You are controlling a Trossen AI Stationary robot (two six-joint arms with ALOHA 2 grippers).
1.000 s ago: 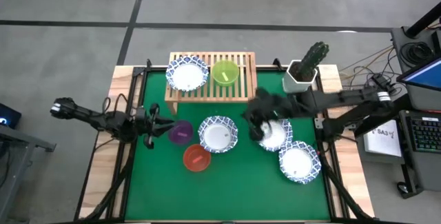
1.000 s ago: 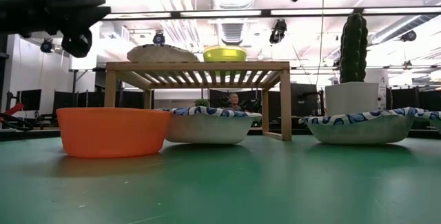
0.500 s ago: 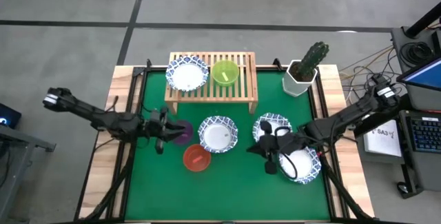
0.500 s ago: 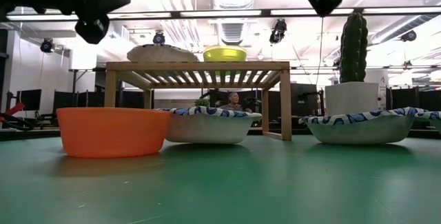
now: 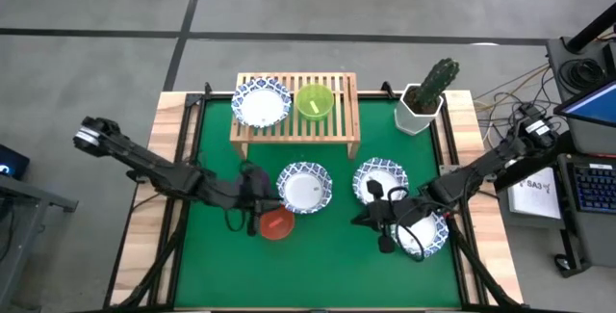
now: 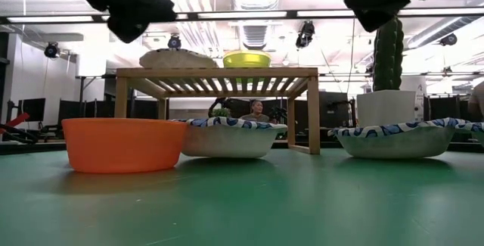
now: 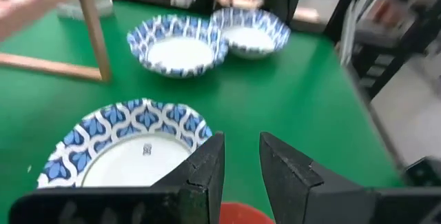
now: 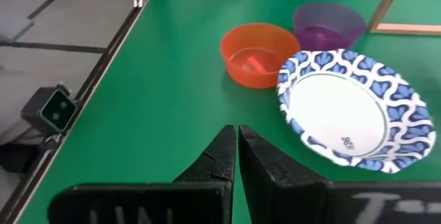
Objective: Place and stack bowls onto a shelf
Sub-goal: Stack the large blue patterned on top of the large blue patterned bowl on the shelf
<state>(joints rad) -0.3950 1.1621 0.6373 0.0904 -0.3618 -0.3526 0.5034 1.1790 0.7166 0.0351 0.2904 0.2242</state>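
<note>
Covering the middle of the high view, a green mat (image 5: 318, 255) lies on a wooden table (image 5: 144, 236) that stands on a grey concrete floor (image 5: 115, 72).

At the mat's upper edge sits the wooden shelf (image 5: 342, 120), carrying a blue-rimmed white bowl (image 5: 261, 103) and a green bowl (image 5: 315, 101) side by side.

Below the shelf, another patterned bowl (image 5: 305, 186) rests at mid-frame, with an orange-red bowl (image 5: 277, 223) just to its lower left and a purple bowl (image 8: 329, 23) beside them.

Two more patterned bowls lie at the right: one (image 5: 382, 177) near centre-right, one (image 5: 423, 232) lower, partly under the right arm.

A cactus in a white pot (image 5: 423, 96) stands at the upper right corner.

The left gripper (image 5: 252, 212) hovers over the orange-red bowl, fingers (image 7: 207, 172) a narrow gap apart and empty.

The right gripper (image 5: 373, 219) hangs at lower right of centre, its fingers (image 8: 222, 156) pressed together on nothing.

Across the low view, a bright room with ceiling lights shows behind the shelf, and a person (image 6: 257, 112) sits far back.
</note>
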